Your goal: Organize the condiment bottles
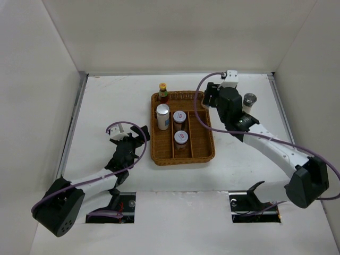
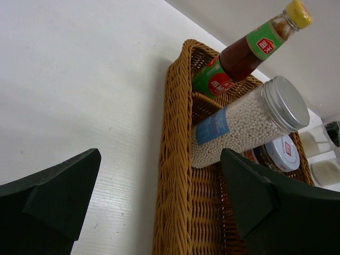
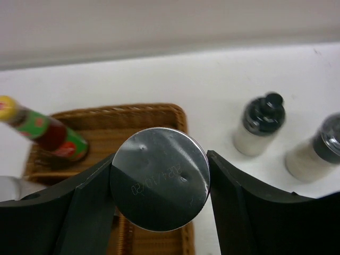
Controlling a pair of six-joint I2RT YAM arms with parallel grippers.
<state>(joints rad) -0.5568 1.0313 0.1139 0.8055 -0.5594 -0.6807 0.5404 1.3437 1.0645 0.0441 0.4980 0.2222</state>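
Above the tray (image 3: 159, 112) — right end effector (image 3: 159, 175) gripping silver-lidded jar (image 3: 159, 186), bottles (image 3: 260, 125) beside.

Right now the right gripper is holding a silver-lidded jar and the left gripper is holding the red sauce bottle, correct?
Not quite. The right gripper does hold the silver-lidded jar, but the left gripper is open and holds nothing. The left wrist view shows the red sauce bottle sitting in the wicker tray, away from it.
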